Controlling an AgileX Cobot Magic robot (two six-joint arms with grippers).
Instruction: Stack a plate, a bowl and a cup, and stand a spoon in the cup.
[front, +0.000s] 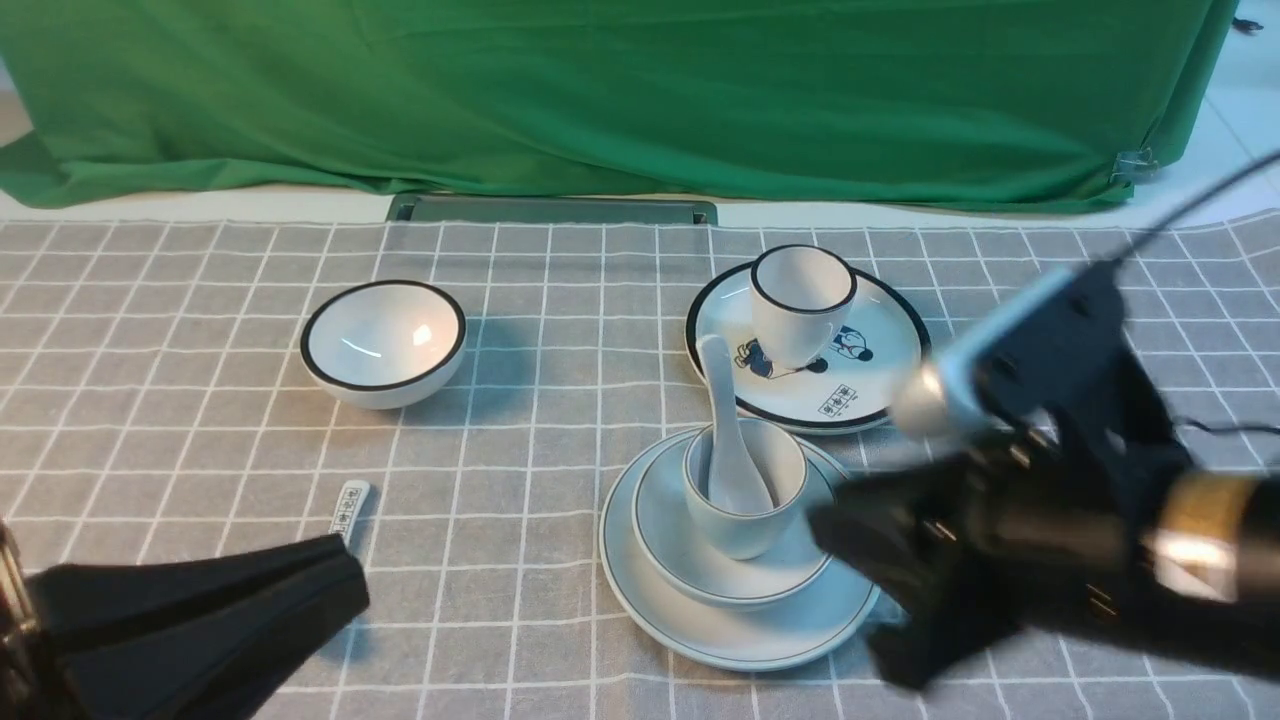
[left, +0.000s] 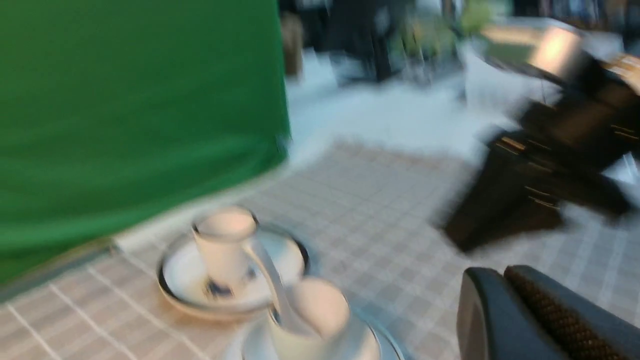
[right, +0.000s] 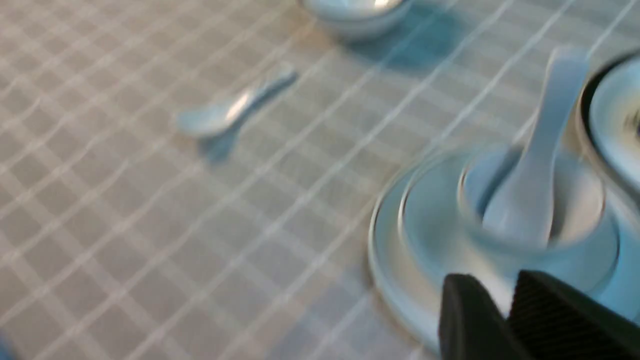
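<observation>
Front view: plate (front: 740, 645), bowl (front: 665, 530) and cup (front: 740, 535) stacked, spoon (front: 725, 420) standing in cup, so seemingly finished. Empty left tool (front: 345, 585) closed; empty right tool (front: 860, 590) beside plate, gap unclear.

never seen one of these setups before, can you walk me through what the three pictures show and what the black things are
This is a two-armed robot at a table with a checked cloth. The wide picture looks forward from between the arms. The two blurred ones come from a camera on each wrist. The black wedges are its grippers. The left gripper is shut and empty. The right gripper holds nothing, and blur hides how wide it stands. A plate carries a bowl, then a cup with a spoon standing in it. Elsewhere sit a black-rimmed bowl, a cartoon plate bearing a black-rimmed cup, and a second spoon.
</observation>
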